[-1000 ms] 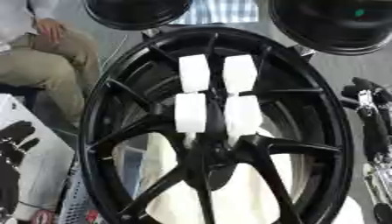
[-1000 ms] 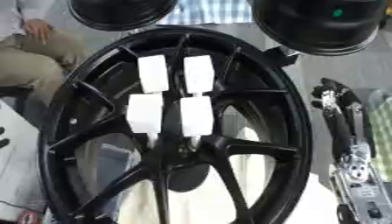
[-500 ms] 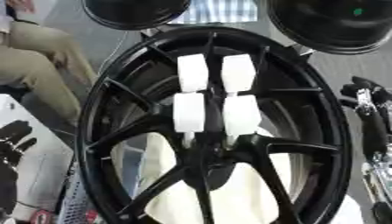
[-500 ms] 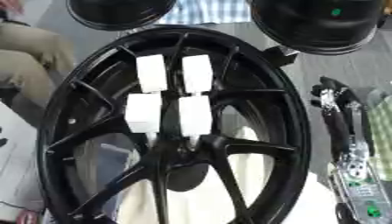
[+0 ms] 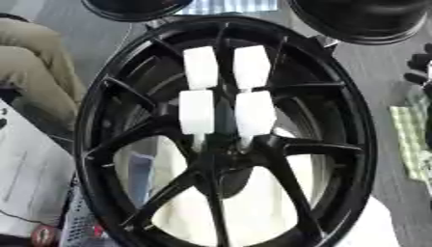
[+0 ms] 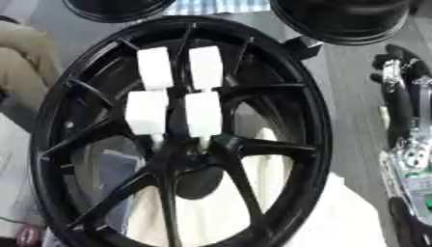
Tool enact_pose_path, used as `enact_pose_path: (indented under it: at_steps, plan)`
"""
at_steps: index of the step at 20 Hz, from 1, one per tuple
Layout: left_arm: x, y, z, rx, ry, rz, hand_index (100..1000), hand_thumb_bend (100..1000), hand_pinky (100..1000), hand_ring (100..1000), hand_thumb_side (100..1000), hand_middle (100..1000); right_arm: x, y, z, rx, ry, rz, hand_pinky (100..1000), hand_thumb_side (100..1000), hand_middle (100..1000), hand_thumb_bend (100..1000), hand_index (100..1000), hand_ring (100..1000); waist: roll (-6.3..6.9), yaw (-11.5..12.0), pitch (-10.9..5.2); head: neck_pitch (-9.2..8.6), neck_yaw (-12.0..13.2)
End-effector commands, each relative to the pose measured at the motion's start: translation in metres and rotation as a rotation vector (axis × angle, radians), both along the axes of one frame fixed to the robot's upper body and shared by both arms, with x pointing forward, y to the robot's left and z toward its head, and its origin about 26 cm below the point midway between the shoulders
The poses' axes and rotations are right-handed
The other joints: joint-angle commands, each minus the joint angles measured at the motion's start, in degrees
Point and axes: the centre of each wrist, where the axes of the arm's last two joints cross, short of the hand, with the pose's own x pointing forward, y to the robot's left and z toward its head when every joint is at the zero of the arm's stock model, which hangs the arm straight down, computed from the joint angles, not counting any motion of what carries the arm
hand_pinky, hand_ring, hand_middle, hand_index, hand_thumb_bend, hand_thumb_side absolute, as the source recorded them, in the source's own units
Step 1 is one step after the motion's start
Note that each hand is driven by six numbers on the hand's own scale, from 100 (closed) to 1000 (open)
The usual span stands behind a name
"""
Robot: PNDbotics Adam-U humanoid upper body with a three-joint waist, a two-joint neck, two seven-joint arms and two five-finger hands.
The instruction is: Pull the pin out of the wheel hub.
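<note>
Wheel hub fills the view, right hand off to its side

Wheel hub (image 5: 223,140), a large black spoked rim, takes up most of both views, lying face-up with its long oval running from the top of the picture to the bottom edge, where its lower rim is cut off. Its spokes fan out from a dark centre low in the frame. Pale surface shows through the gaps between the lower spokes.

Two more black wheels sit just beyond its far rim: one at upper left (image 5: 135,7), one at upper right (image 6: 342,19), both cropped by the top edge. Grey floor (image 6: 350,82) shows as a narrow strip to the right of the hub. A person's leg in tan trousers (image 5: 33,82) is close to the hub's left rim, without touching it.

The right hand (image 6: 401,82) shows at the right edge of the right eye view, black fingers pointing up with silver arm parts below, apart from the hub's rim; whether its fingers are apart or together I cannot tell. The left hand shows in neither view.

Four white blocks (image 6: 173,96) stand two by two on the upper spokes, their long sides running up and down the picture. Thin pale stems hang from the lower pair toward the centre. The pin itself cannot be made out.
</note>
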Motion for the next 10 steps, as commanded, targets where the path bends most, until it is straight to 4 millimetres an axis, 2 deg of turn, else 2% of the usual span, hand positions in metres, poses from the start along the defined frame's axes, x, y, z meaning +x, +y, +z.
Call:
enact_pose_path:
  at_steps: [1,10]
  plan:
    - [-0.010,0.008,0.029,0.049,-0.049,-0.006,827,187,860,877,896,785,-0.010,-0.007,0.033,-0.098,-0.032,-0.006,733,637,688,100,792,772,0.27,-0.19,-1.73,0.70,-0.09]
    - [-0.033,0.015,0.059,0.130,-0.042,-0.022,828,172,857,880,891,787,-0.033,-0.008,0.095,-0.390,-0.011,0.048,743,588,690,100,797,777,0.48,-0.71,-2.90,2.45,1.36]
